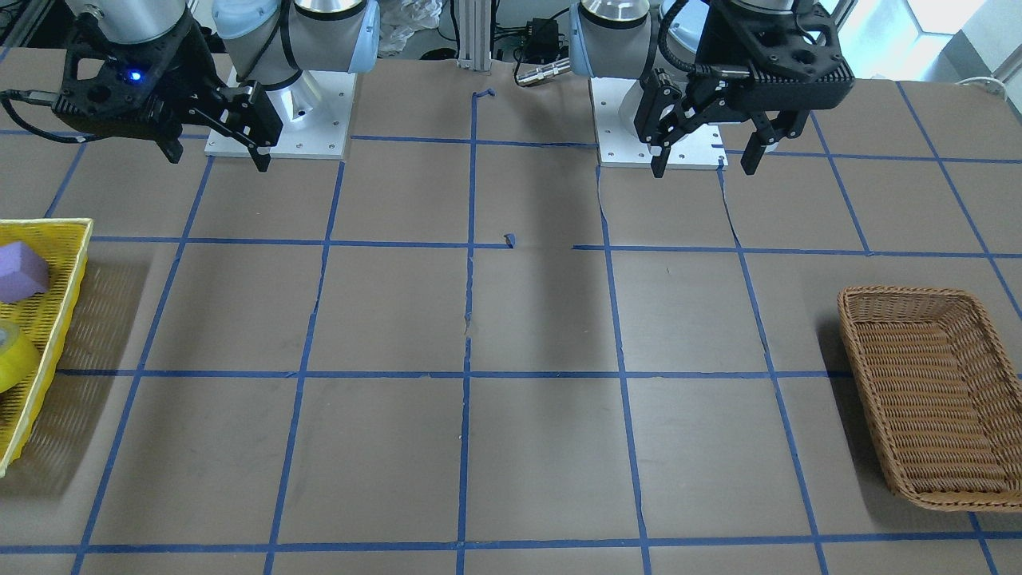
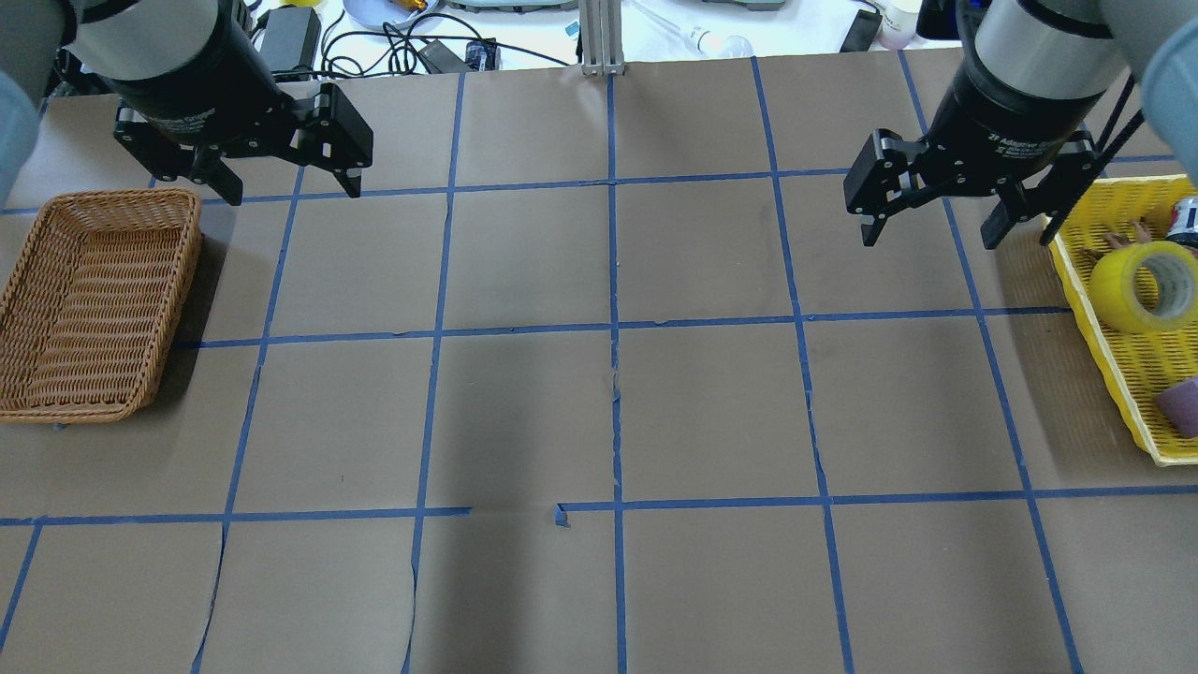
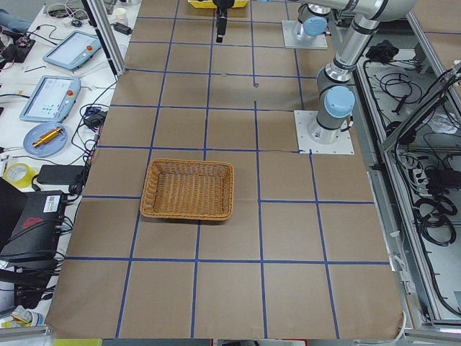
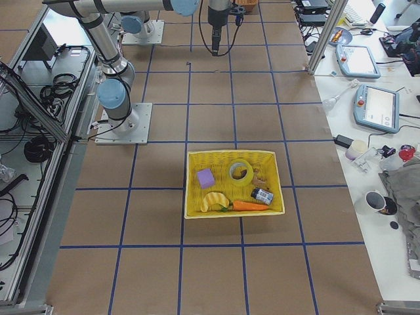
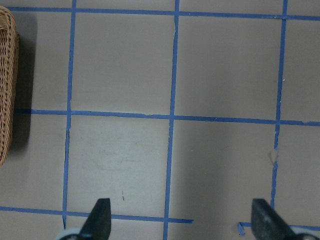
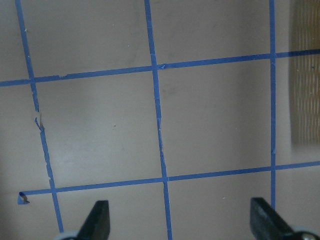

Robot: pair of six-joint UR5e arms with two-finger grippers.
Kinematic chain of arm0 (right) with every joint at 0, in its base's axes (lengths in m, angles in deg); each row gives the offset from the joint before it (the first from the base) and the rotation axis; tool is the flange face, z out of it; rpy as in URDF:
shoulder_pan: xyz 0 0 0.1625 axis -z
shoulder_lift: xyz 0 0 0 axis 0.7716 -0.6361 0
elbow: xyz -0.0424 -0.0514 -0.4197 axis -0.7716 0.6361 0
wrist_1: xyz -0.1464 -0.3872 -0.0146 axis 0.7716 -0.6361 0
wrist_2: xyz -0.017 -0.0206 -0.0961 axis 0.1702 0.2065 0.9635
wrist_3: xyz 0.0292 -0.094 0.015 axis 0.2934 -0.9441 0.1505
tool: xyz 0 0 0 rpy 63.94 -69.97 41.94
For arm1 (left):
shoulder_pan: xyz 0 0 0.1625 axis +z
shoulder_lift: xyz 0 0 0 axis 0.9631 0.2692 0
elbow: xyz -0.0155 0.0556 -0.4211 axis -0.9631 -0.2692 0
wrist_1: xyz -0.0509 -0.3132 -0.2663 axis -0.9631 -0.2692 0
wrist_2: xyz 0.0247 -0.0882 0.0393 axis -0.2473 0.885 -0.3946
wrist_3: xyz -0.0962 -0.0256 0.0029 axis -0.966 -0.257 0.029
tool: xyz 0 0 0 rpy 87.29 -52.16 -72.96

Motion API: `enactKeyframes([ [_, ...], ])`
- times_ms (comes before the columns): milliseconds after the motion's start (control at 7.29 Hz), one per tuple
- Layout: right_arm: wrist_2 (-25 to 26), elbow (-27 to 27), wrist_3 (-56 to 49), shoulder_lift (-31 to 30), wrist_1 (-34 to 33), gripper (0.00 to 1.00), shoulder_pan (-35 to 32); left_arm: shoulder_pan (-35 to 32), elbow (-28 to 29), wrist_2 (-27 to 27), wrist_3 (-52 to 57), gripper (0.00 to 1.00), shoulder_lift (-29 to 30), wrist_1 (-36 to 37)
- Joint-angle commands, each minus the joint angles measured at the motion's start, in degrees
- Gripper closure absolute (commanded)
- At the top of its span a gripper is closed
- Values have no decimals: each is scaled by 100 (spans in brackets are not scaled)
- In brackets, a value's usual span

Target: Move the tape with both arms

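The tape, a wide yellow roll with a white core, lies in the yellow basket at the table's right end. It also shows in the front view and the right exterior view. My right gripper hangs open and empty above the table, just left of that basket; in the front view it is at top left. My left gripper is open and empty, above the table beside the wicker basket; in the front view it is at top right. Both wrist views show only bare table between open fingers.
A purple foam block lies in the yellow basket beside the tape, along with a banana, a carrot and a small can. The wicker basket holds nothing. Blue tape lines grid the brown table.
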Motion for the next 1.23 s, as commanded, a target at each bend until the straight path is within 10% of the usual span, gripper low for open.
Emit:
enactKeyframes([
  [0,33,-12,0,-13,25,0,0,0,0,0,9,0,0,0],
  [1097,-19,14,0,-39,263,0,0,0,0,0,18,0,9,0],
])
